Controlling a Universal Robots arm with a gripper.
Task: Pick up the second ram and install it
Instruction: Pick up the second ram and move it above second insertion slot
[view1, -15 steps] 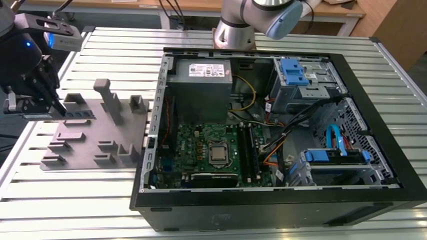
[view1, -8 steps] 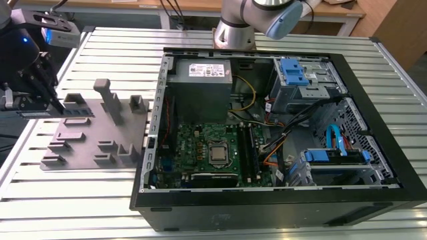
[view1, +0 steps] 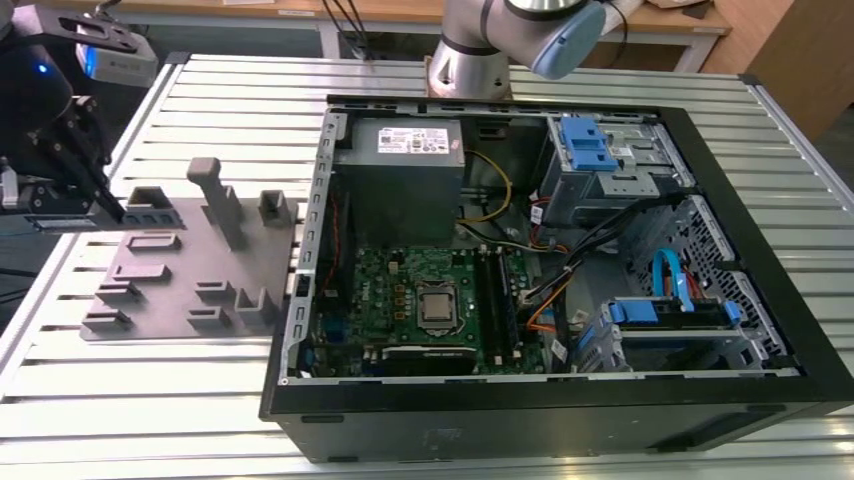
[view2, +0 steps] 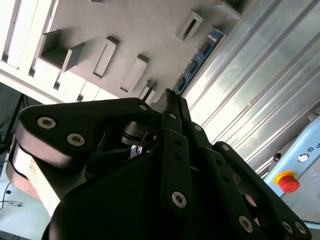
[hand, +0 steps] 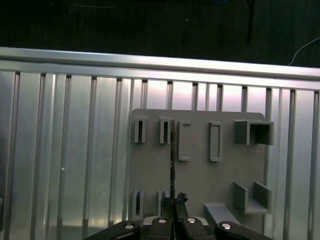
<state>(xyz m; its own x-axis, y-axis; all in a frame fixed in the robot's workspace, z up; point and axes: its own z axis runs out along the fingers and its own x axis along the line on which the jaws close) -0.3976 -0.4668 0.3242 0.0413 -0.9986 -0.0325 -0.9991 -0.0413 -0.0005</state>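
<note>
Your gripper (hand: 173, 201) is clamped on the second ram (hand: 172, 150). In the first wrist view the fingers sit tight together around the middle of the stick, which you see edge-on as a thin dark line running out over the gray tray (hand: 200, 175). The second wrist view shows the same grip: fingertips (view2: 176, 107) pinch the middle, and one half reaches away with black chips and a bluish label at the far end. The stick hangs well above the tray, not touching it.

In the exterior view the gripper is at the far left of the frame, mid-height, over the tray's left edge — well apart from the open computer case (view1: 534, 410) on the exterior view's right. The motherboard (view1: 387, 290) lies flat in the case's lower left, with the silver power supply (view1: 400, 150) above it in frame and a blue drive bracket (view1: 587, 145) at upper right.

The surface is a ribbed aluminium table (view1: 134, 400) — tray and case both rest on it. The arm (view1: 467, 60) stands at top centre, behind the case. A wooden bench (view1: 267, 10) runs along the top edge. In the second wrist view a red button (view2: 288, 181) sits on a pale box.
</note>
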